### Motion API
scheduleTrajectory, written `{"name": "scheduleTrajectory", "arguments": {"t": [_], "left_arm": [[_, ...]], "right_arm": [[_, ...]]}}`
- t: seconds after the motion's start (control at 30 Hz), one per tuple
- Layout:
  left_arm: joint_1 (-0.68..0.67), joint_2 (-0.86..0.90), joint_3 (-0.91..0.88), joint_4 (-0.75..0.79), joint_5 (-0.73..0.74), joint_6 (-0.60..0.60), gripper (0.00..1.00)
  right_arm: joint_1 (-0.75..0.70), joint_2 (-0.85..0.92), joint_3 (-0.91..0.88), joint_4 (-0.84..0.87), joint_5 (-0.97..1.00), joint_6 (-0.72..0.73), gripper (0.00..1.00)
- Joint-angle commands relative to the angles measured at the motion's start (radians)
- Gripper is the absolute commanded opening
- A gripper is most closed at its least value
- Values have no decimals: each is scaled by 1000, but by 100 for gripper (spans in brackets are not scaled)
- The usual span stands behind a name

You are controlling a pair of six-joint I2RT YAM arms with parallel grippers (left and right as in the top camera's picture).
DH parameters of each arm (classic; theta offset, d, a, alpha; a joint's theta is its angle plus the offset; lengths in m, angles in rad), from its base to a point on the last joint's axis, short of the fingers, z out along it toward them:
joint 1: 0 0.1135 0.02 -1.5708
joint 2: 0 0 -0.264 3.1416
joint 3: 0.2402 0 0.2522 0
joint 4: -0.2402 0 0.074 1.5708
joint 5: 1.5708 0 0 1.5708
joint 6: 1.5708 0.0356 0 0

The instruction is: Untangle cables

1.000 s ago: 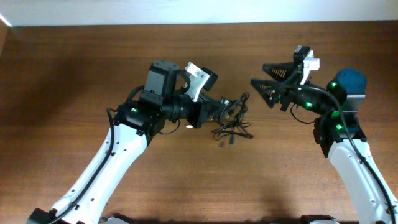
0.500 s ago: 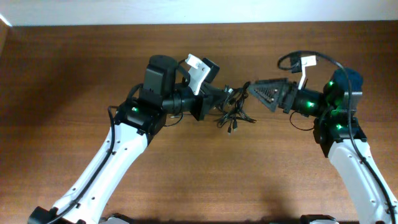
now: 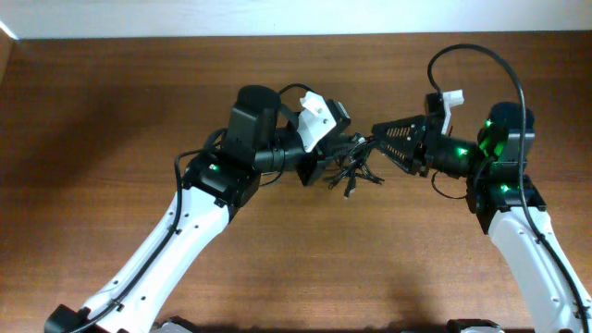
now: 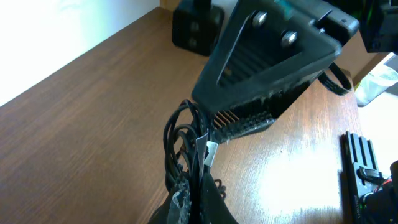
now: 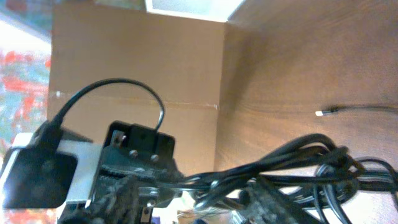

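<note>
1. Overhead: you have both arms meeting over the middle of the wooden table point(image 3: 92, 139). The left gripper point(image 3: 340, 153) and the right gripper point(image 3: 377, 132) point at each other with their tips close together. The cables point(image 3: 356, 174) are bunched in a knot between and just below the tips, and short loose ends stick out under the knot.
2. Left wrist: your left gripper point(image 4: 193, 202) has its jaws closed tight on the cables point(image 4: 183, 140). Several black loops rise out of the pinch, and one strand carries a small white tag point(image 4: 209, 153). The right gripper's ridged pad point(image 4: 245, 124) sits just beside the top of the loops; you cannot tell whether it touches them.
3. Right wrist: the cables point(image 5: 292, 155) cross the lower part of the view as a thick bundle of strands, running toward the left gripper's dark body point(image 5: 134, 155). A cardboard wall point(image 5: 137, 74) stands behind. The right jaws stand about half open and are still closing; they do not grip anything yet.
</note>
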Motion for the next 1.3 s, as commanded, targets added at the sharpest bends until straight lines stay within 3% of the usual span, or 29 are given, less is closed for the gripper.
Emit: {"name": "scheduleTrajectory", "arguments": {"t": [0.0,0.07,0.17,0.27,0.33,0.4,0.53,0.8,0.93,1.03,1.27], "left_arm": [[-23,0,-1,9,-3,20,0],[-31,0,-1,8,-3,20,0],[-31,0,-1,8,-2,20,0],[-31,0,-1,8,1,20,0],[-31,0,-1,8,2,20,0],[-31,0,-1,11,2,19,0],[-54,0,-1,58,27,19,0],[-66,0,-1,61,-22,19,0],[-66,0,-1,-78,-335,5,0],[-66,0,-1,-163,-549,-79,0],[-66,0,-1,-193,-547,-79,0]], "right_arm": [[6,-13,8,-21,34,1,53],[6,-14,8,-21,38,1,36],[6,-13,8,-21,38,1,20],[6,-14,8,-21,50,1,20],[6,-13,8,-21,64,1,28],[6,-13,8,-21,68,0,29],[6,-13,8,-22,69,-29,4],[5,-13,8,-21,63,-29,4],[5,-14,8,-21,10,-24,4],[5,-14,8,-20,-16,-21,4],[3,-14,8,-2,10,15,4]]}}
